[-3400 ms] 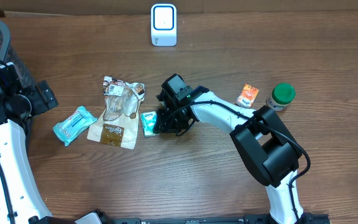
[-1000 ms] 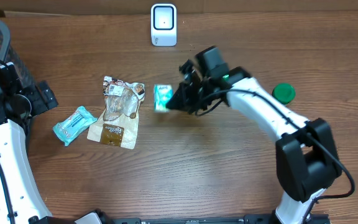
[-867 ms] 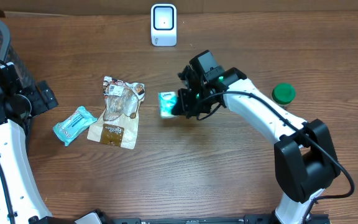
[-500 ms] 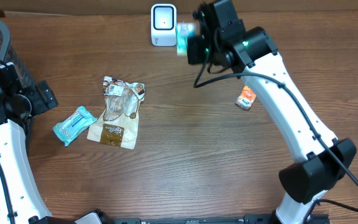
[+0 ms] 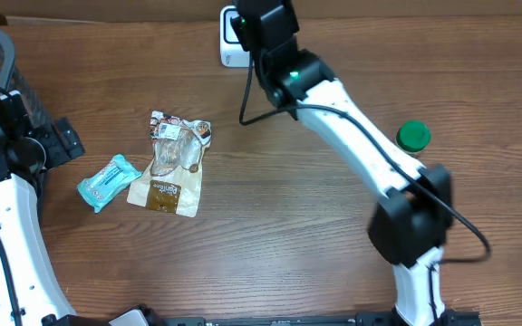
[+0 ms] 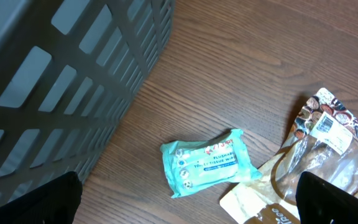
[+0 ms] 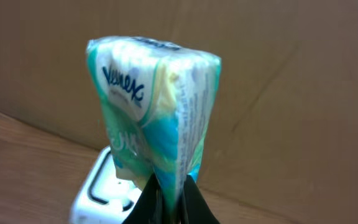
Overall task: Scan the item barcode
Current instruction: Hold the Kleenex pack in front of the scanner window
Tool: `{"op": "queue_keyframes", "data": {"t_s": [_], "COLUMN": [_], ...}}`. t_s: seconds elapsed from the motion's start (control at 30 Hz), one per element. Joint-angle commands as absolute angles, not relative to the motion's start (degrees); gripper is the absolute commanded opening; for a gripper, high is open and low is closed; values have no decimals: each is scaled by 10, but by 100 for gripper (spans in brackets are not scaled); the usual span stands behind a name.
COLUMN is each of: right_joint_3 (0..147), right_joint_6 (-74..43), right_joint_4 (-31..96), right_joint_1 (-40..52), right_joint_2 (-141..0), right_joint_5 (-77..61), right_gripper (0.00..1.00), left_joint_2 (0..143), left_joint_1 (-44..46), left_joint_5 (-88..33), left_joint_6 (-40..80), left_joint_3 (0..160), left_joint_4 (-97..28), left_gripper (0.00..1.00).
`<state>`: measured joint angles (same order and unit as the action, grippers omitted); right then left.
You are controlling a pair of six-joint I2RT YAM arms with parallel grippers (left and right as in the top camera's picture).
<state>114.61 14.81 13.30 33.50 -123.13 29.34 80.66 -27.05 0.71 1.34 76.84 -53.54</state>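
1. Counter (image 5: 270, 254): dark wood-grain top that carries all the loose goods.
2. Right arm (image 5: 352, 136): white, reaching from the near edge to the far edge of the counter.
3. Left arm (image 5: 7, 226): white, drawn back along the left side.
4. Basket (image 6: 73, 74): grey lattice wall at the counter's far left corner, near the left arm.
5. Snack pouch (image 5: 172, 163): brown and clear, lying flat left of centre.
6. Wipes pack (image 6: 208, 160): teal, flat, just beside the pouch on its left; one corner meets the pouch edge.
7. Scanner (image 5: 229, 41): white, upright at the far edge, partly covered from above by the right arm's head.
8. Tissue pack (image 7: 154, 112): Velvex, green and white, raised off the counter on end, directly over the scanner.
9. Green-capped jar (image 5: 413, 137): upright at the right, well apart from the rest.
10. Right fingers (image 7: 197, 208): pinching the tissue pack's lower edge.
11. Left fingers (image 6: 334, 196): spread wide, holding nothing, above the wipes pack.
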Motion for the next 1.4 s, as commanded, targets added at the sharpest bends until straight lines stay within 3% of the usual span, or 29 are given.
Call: {"op": "queue_keyframes", "data": {"t_s": [0.0,0.17,0.47,1.37], "right_joint_3": [1151,1151,1151,1152], "right_joint_6": [288,451,603,601], "right_joint_4": [72,-40,-119,-144], "right_joint_1": [327,327,325,329], "right_joint_2": [-1288,-1362,-1461,-1443], "right_joint_5": [314,315,310,394], "right_gripper": [4,4,4,4], "left_joint_2": [799,799,799,799], "left_joint_1": [-277,-277,-277,-277], "left_joint_5": [15,15,15,15], "left_joint_6": [17,17,17,17], "left_joint_3": [770,770,770,770], "left_joint_4": [-533,-533,-533,-533], "left_gripper": [99,100,100,100]}}
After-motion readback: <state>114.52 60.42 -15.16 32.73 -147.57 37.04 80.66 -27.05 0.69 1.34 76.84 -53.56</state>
